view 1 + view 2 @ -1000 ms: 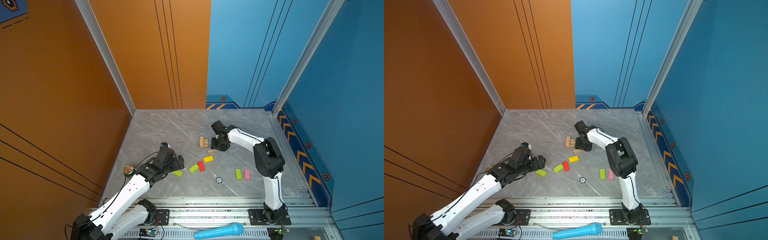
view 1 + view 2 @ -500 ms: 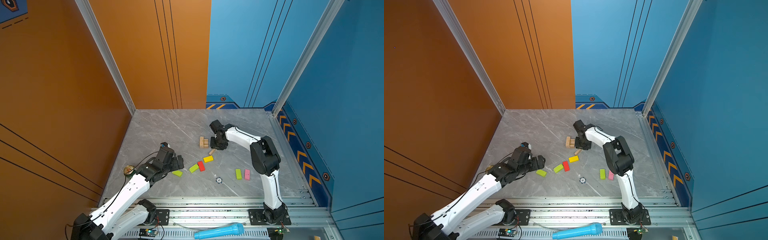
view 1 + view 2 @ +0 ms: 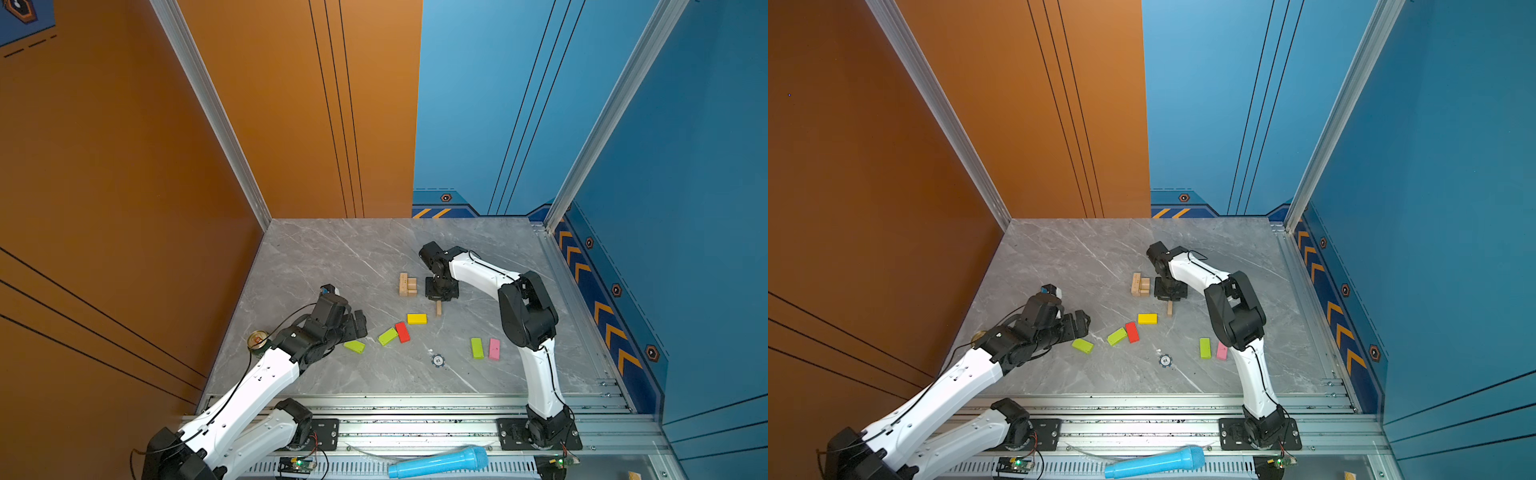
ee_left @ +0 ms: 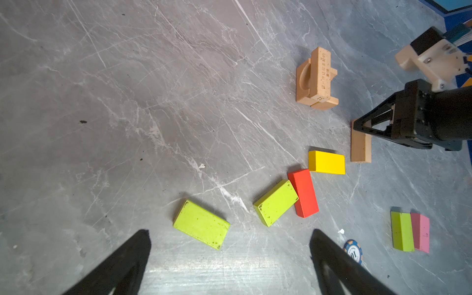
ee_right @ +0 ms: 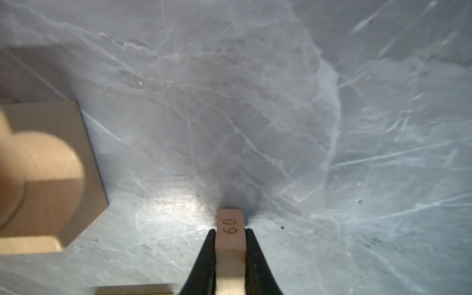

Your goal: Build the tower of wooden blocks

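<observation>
**Right gripper (image 5: 231,231) clamped on a plain tan wooden brick (image 5: 229,221), with the tower base just beside it**
I see the brick on its narrow edge on the grey marble tabletop (image 3: 332,257), its long axis running front to back. The small stack of tan wooden blocks (image 3: 407,284) sits just left of it in both top views. My left gripper (image 3: 358,323) gapes wide, empty and well apart.

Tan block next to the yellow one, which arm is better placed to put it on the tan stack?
Right. The right gripper is shut on that tan block, beside the tan stack. The left gripper is open, over by a lime green block, farther off.
</observation>
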